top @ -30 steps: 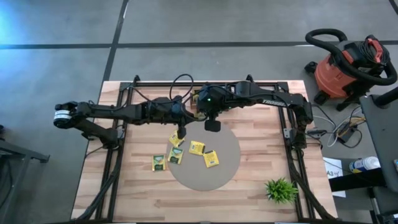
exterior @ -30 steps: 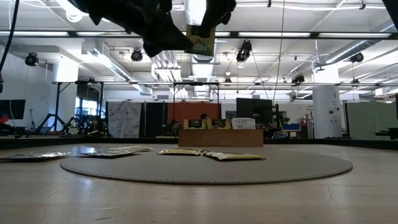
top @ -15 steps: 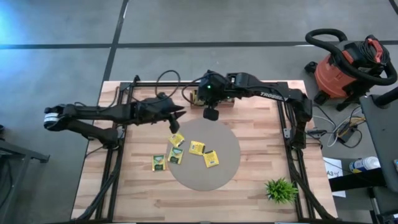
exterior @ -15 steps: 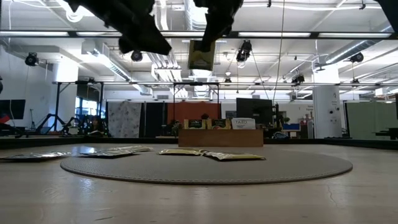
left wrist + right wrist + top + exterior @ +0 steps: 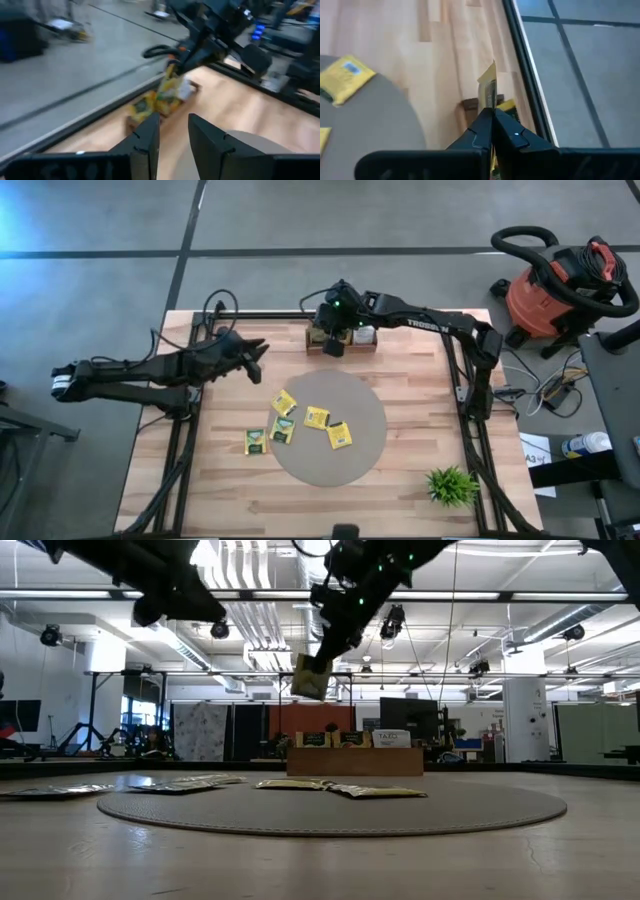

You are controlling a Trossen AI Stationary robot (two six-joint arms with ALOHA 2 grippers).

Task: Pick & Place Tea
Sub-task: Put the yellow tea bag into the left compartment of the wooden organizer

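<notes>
My right gripper (image 5: 333,342) hangs over the brown wooden tray (image 5: 360,340) at the table's far edge, shut on a yellow tea packet (image 5: 311,677). The tray (image 5: 131,120) holds other yellow packets (image 5: 145,106). Several yellow tea packets (image 5: 317,417) lie flat on the round grey mat (image 5: 365,450), and one more (image 5: 256,442) lies on the wood by the mat's left rim. My left gripper (image 5: 262,350) stands open and empty above the table's far left part, lying nearly level, its fingers (image 5: 150,137) pointing toward the tray. My right gripper pinches the packet's upper edge (image 5: 316,662) between its two fingers. They slant down toward the table's far side. In the right wrist view the packet shows edge-on (image 5: 490,100) and sticks out past the fingertips. It hangs tilted below the fingers, clear of the tray.
A small green plant (image 5: 452,485) stands at the table's near right corner. Black frame rails (image 5: 470,395) run along the table's left and right sides. A red shop vacuum (image 5: 560,285) stands on the floor beyond the right edge.
My right gripper has carried the packet from above the mat toward the table's far edge and down, ending over the tray. My left gripper has drawn back from above the mat toward the table's left edge and tipped up from pointing down to nearly level.
</notes>
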